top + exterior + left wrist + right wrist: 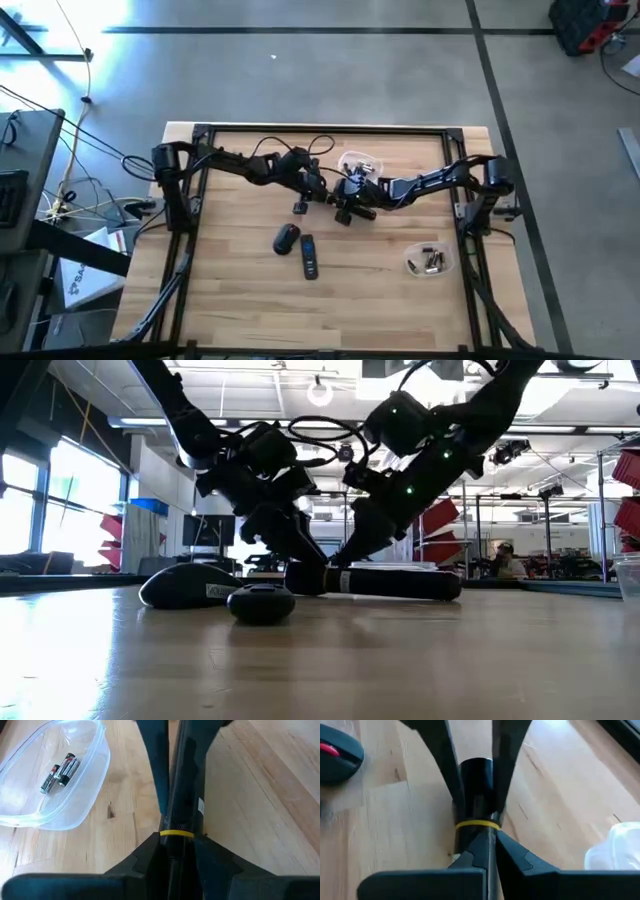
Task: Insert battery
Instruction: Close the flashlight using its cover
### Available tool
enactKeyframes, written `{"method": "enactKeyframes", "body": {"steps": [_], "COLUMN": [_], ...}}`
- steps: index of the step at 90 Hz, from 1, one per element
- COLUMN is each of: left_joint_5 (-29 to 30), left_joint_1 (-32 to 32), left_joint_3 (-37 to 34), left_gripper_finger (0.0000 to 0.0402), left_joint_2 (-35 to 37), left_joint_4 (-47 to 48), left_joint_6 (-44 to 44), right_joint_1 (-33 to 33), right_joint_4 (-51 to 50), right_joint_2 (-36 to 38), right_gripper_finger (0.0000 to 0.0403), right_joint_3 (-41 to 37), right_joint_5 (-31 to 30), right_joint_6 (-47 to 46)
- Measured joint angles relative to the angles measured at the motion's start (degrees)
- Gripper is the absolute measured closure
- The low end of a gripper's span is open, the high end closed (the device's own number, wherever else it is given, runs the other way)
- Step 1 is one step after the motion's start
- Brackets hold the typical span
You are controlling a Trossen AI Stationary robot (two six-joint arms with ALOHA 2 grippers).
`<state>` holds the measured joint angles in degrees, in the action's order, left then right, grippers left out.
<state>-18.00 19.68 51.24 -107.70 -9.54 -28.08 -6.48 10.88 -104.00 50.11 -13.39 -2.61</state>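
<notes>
I see a pale wooden table (240,300), both arms meeting mid-table. The left gripper (172,822) and right gripper (477,822) each pinch a black cylinder with a yellow band (476,795), a flashlight perhaps. Three batteries (61,772) lie in a clear plastic tub (85,800) nearby.

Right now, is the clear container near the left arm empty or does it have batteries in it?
Not empty. The left wrist view shows three batteries lying side by side on the floor of the clear container.
</notes>
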Motion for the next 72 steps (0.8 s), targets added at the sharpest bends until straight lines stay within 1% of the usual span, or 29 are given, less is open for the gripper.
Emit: {"method": "enactKeyframes", "body": {"steps": [45,72], "left_joint_5": [0.0,0.0], "left_joint_1": [0.0,0.0], "left_joint_3": [0.0,0.0], "left_gripper_finger": [0.0312,0.0312], "left_joint_2": [0.0,0.0], "left_joint_4": [-0.1,-0.2], "left_joint_6": [0.0,0.0], "right_joint_1": [0.6,0.7], "right_joint_4": [-2.3,-2.9], "right_joint_2": [-0.6,-1.5], "right_gripper_finger": [0.0403,0.0403], "right_joint_3": [0.4,0.4], "right_joint_5": [0.0,1.1], "right_joint_6": [1.6,2.7]}}
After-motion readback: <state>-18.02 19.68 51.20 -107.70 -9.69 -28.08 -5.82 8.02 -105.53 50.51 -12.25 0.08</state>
